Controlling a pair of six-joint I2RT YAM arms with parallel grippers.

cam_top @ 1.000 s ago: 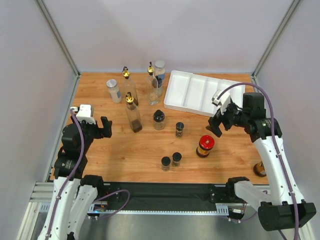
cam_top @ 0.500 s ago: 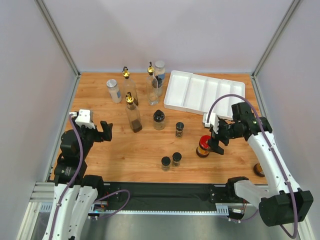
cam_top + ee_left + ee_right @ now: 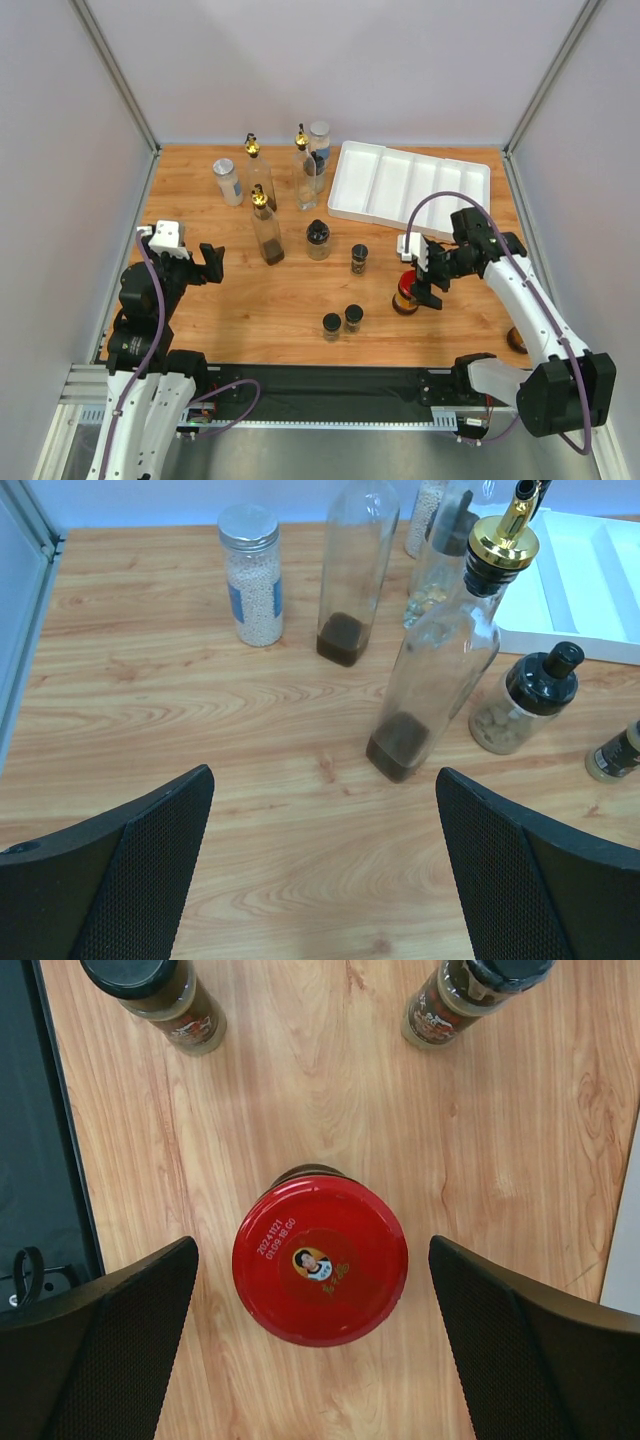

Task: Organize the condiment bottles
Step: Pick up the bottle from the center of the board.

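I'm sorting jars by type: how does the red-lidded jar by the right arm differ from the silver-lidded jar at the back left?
The red-lidded jar is wide and dark; the silver-lidded jar is slimmer, clear, and full of pale granules. The red-lidded jar sits under the open right claw; the silver-lidded jar stands well beyond the open left claw. Both are upright with lids on.

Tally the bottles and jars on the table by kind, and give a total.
Gold-spouted tall glass bottles: 3
Silver-lidded clear jars: 2
Black-capped jars: 5
Red-lidded jar: 1
Dark jar half hidden behind the right arm, lid unseen: 1
Total: 12
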